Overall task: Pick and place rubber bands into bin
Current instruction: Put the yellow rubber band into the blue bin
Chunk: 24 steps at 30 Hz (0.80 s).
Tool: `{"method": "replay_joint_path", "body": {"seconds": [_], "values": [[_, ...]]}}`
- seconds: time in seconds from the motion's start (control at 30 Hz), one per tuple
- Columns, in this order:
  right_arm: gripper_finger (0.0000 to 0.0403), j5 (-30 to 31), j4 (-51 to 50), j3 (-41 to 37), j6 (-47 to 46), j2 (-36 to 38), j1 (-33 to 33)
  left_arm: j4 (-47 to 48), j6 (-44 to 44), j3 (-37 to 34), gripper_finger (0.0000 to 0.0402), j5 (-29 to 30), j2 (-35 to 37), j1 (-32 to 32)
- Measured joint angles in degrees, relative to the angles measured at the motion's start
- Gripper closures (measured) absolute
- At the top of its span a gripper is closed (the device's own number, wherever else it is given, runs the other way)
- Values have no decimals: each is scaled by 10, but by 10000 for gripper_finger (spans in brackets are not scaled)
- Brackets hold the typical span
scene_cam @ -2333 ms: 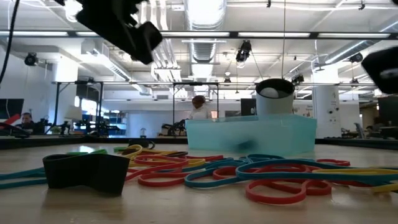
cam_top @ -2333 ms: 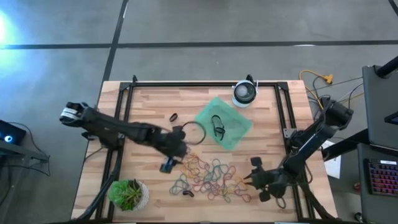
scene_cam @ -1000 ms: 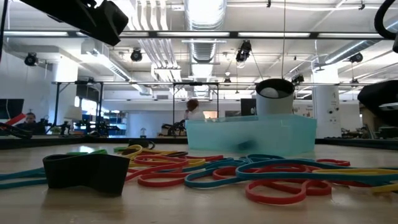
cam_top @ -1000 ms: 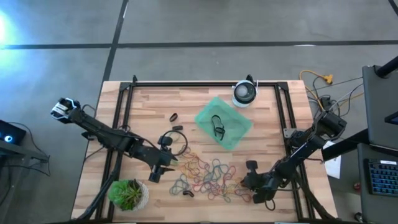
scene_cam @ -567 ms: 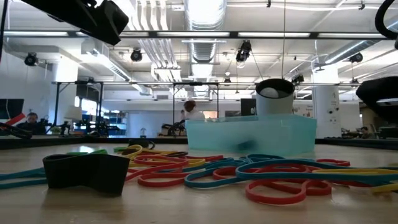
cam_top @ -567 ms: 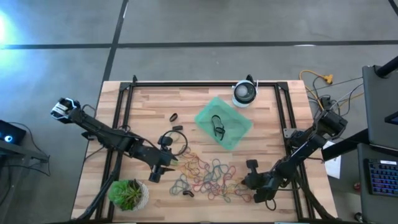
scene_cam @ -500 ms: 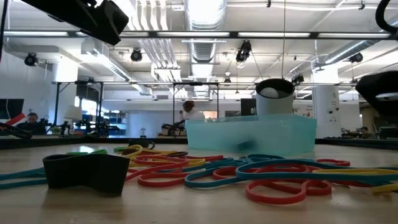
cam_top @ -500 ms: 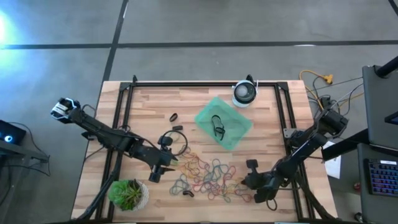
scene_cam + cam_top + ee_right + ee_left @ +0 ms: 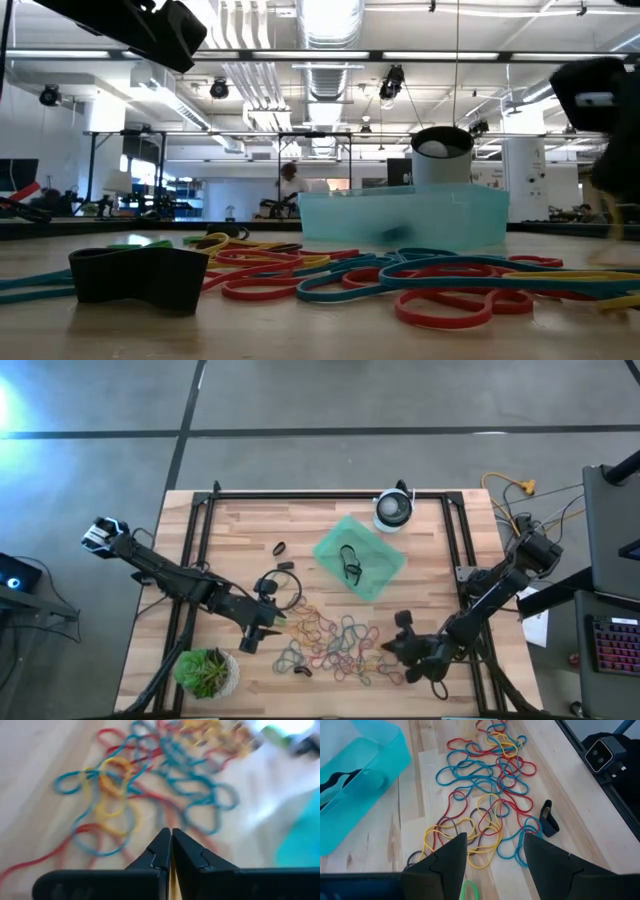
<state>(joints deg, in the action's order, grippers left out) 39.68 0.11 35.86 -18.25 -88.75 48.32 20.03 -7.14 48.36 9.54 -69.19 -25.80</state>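
Tabletop rubber bands beside right gripper

My right tool is pinched shut, but I can't tell if a band sits between the tips; the rubber bands beyond smear into blur.
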Motion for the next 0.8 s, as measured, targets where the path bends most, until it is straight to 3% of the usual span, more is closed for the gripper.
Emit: {"method": "replay_joint_path", "body": {"seconds": [0.4,0.7,0.8], "values": [[394,98,-3,3,176,108,-46,-1,5,0,221,2,0,0],[394,97,7,3,336,243,-163,-2,16,0,221,5,0,0],[394,56,9,3,365,273,-219,-4,17,0,221,13,-3,0]]}}
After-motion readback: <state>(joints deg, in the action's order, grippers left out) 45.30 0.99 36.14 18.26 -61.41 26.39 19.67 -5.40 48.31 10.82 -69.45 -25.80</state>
